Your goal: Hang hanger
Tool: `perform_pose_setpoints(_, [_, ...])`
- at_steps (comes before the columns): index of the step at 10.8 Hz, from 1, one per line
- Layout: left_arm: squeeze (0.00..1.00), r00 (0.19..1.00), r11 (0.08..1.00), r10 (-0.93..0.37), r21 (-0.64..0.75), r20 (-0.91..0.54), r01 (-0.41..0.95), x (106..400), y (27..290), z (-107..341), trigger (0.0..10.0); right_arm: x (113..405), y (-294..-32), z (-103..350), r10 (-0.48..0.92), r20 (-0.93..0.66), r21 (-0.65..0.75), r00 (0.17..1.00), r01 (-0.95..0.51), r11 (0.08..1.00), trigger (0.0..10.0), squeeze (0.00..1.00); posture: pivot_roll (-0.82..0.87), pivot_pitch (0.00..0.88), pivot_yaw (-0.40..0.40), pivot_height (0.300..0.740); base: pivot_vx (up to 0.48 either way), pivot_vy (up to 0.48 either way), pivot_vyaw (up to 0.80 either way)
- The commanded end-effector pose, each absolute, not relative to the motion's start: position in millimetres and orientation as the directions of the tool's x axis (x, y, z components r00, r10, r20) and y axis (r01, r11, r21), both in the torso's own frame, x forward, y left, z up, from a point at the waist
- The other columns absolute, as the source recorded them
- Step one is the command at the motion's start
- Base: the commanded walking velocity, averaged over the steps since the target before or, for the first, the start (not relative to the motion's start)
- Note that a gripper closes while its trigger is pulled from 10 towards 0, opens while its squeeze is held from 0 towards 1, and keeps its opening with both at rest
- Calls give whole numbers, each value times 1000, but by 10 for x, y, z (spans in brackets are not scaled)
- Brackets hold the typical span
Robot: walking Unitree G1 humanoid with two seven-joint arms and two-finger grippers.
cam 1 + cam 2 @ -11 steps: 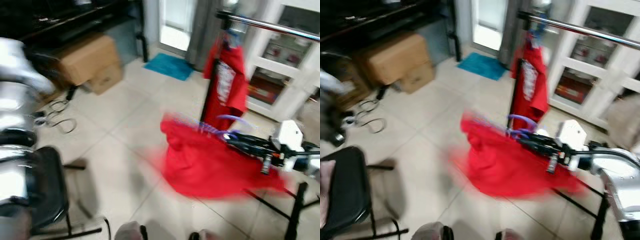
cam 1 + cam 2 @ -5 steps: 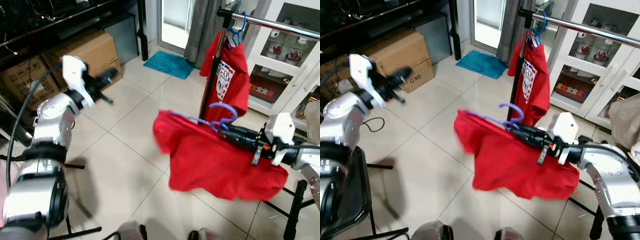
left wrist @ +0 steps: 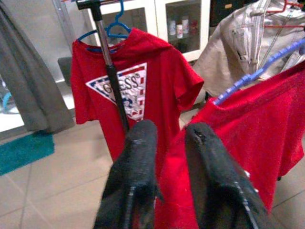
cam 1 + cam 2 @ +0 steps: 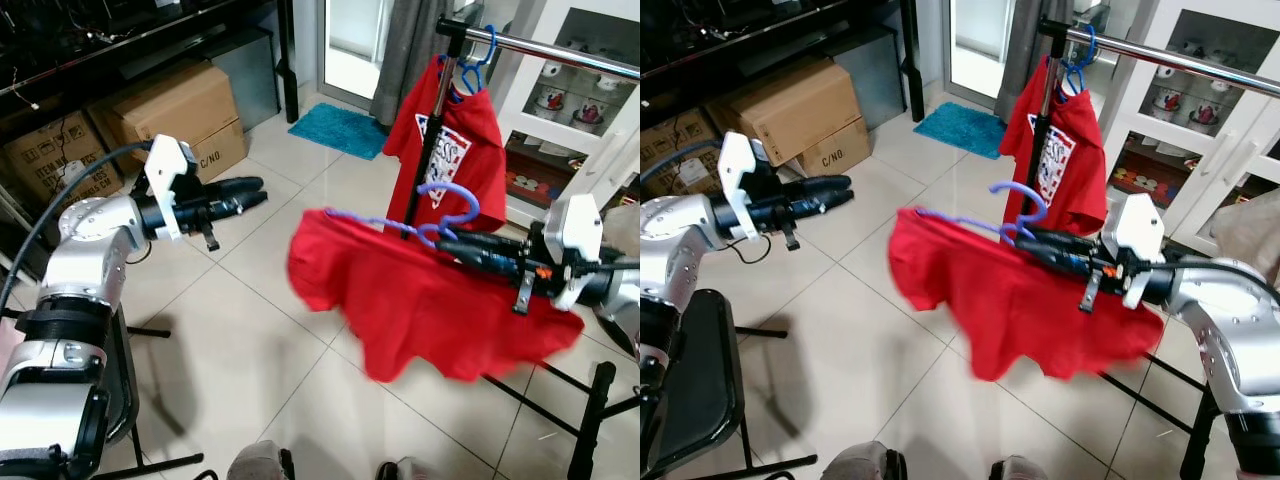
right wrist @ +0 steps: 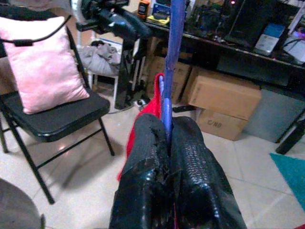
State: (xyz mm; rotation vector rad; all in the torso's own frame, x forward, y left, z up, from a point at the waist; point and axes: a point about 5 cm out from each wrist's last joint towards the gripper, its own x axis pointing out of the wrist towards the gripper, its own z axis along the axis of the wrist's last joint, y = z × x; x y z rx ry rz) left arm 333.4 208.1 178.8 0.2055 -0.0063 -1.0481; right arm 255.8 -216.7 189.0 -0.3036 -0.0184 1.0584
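Note:
A purple hanger [image 4: 445, 205] carries a loose red shirt [image 4: 420, 300], held in the air in front of the clothes rack. My right gripper [image 4: 450, 247] is shut on the hanger's neck just under its hook, and the purple hanger [image 5: 170, 57] runs up from between the fingertips. The silver rail [image 4: 560, 50] lies above and behind it. A second red shirt with a printed logo [image 4: 450, 150] hangs from the rail on a blue hanger [image 4: 478, 60]. My left gripper [image 4: 255, 190] is stretched out towards the held shirt, short of its left sleeve, open and holding nothing [image 3: 167, 131].
Cardboard boxes [image 4: 175, 105] sit at the back left beside a dark shelf. A teal mat [image 4: 340, 130] lies by the doorway. A black chair [image 4: 120, 400] stands at my left side, and the rack's black foot [image 4: 590, 430] at lower right. A white glass cabinet [image 4: 590, 110] is behind the rail.
My left arm came down from my side and reached out towards the shirt. My right gripper carried the hanger and shirt a little higher and to the left.

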Motion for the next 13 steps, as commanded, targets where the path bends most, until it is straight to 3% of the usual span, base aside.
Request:
perform_pose_setpoints(1, [1000, 459, 426, -882, 231, -110, 875, 3298, 1949, 1810, 10000, 2590, -2179, 1968, 836, -112, -285, 537, -823, 491, 0, 0, -38, 0, 51, 740, 0, 0, 0])
perform_pose_setpoints(2, [1000, 408, 358, -903, 288, -138, 888, 3247, 1751, 1751, 10000, 2626, -2122, 1975, 807, -105, -283, 581, -796, 536, 0, 0, -37, 0, 49, 740, 0, 0, 0])
perform_pose_setpoints(4, [1000, 408, 328, -902, 392, -139, 860, 3263, 1441, 1671, 10000, 2692, -1958, 1976, 760, -98, -276, 643, -751, 600, 0, 0, -37, 0, 49, 740, 0, 0, 0])
perform_pose_setpoints(5, [565, 395, 292, -901, 422, -179, 858, 3268, 1251, 1576, 10000, 2727, -1820, 1948, 725, -87, -290, 684, -713, 638, 0, 0, -34, 0, 39, 740, 0, 0, 0])
perform_pose_setpoints(6, [0, 439, 280, -872, 514, -216, 810, 3314, 1025, 1486, 10000, 2762, -1653, 1900, 646, -69, -369, 760, -621, 692, 0, 0, -41, 0, 42, 740, 0, 0, 0])
perform_pose_setpoints(9, [0, 524, 340, -837, 600, -158, 724, 3396, 955, 1526, 10000, 2716, -1513, 1949, 604, 98, -407, 791, -522, 750, 0, 0, -49, 0, 49, 740, 0, 0, 0])
perform_pose_setpoints(13, [0, 483, 247, -867, 734, -125, 633, 3385, 884, 1585, 10000, 2660, -1391, 1786, 666, 78, -434, 742, -576, 693, 0, 0, -47, 0, 43, 740, 0, 0, 0])
